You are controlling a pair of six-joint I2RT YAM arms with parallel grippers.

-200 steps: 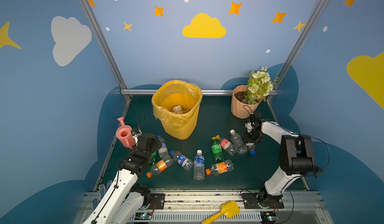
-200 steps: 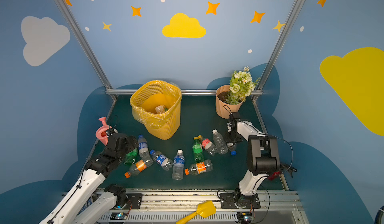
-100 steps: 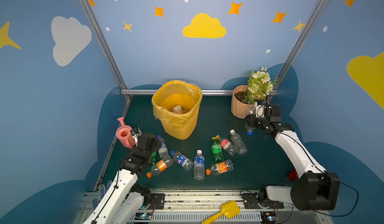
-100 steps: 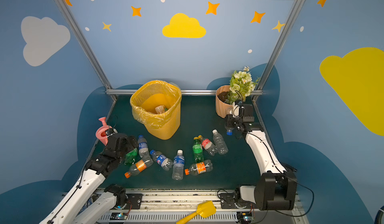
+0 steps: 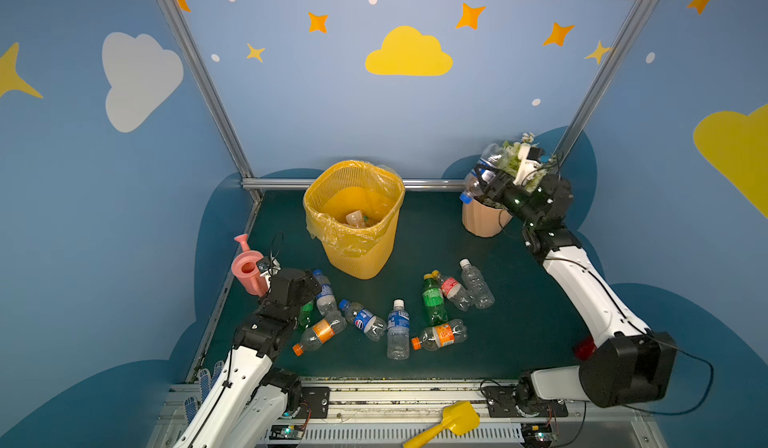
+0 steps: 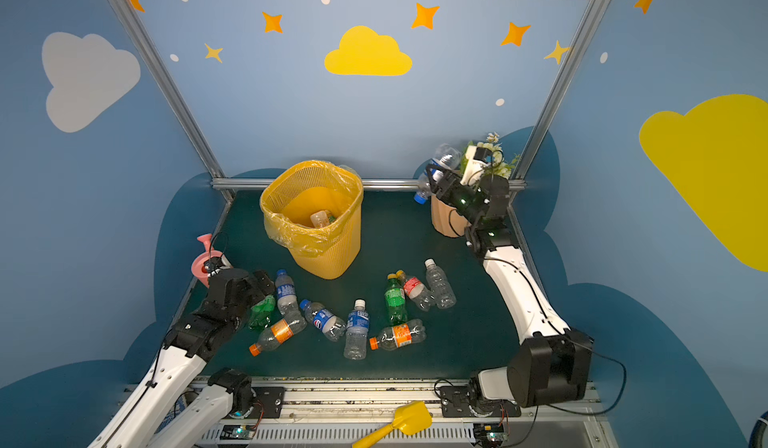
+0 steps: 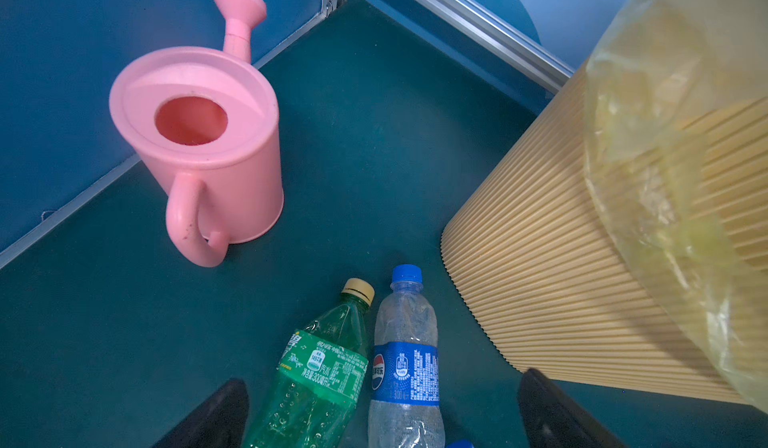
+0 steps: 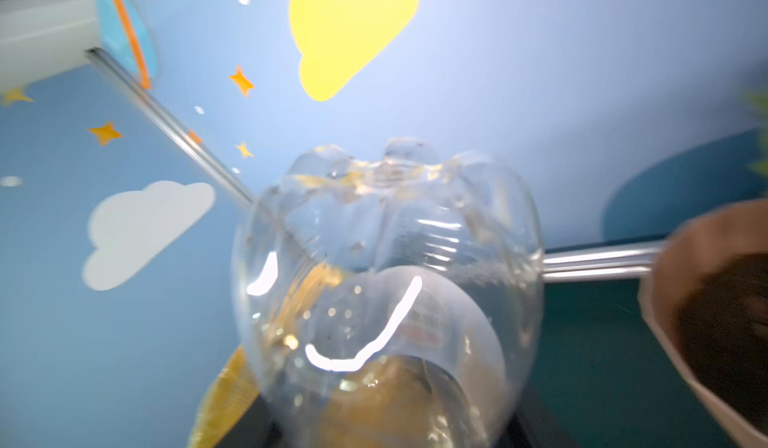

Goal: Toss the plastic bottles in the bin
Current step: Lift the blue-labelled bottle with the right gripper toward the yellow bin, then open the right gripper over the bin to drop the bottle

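Note:
The bin (image 5: 361,259), a yellow ribbed basket with a bag liner, stands at the back middle in both top views and has a bottle (image 5: 355,217) inside. High up in front of the flower pot, my right gripper (image 5: 488,180) is shut on a clear bottle (image 5: 482,167) with a blue cap; its base fills the right wrist view (image 8: 386,267). My left gripper (image 7: 382,408) is open, low over a green bottle (image 7: 320,375) and a blue-labelled bottle (image 7: 405,367) that lie side by side. Several more plastic bottles (image 5: 398,329) lie on the green floor.
A pink watering can (image 5: 247,267) stands at the left wall beside my left arm. The peach flower pot (image 5: 484,221) with white flowers is at the back right, right under my right gripper. A yellow scoop (image 5: 453,423) lies on the front rail.
My right arm has risen from the floor by the bottles to in front of the flower pot, carrying the clear blue-capped bottle. The left arm has not moved.

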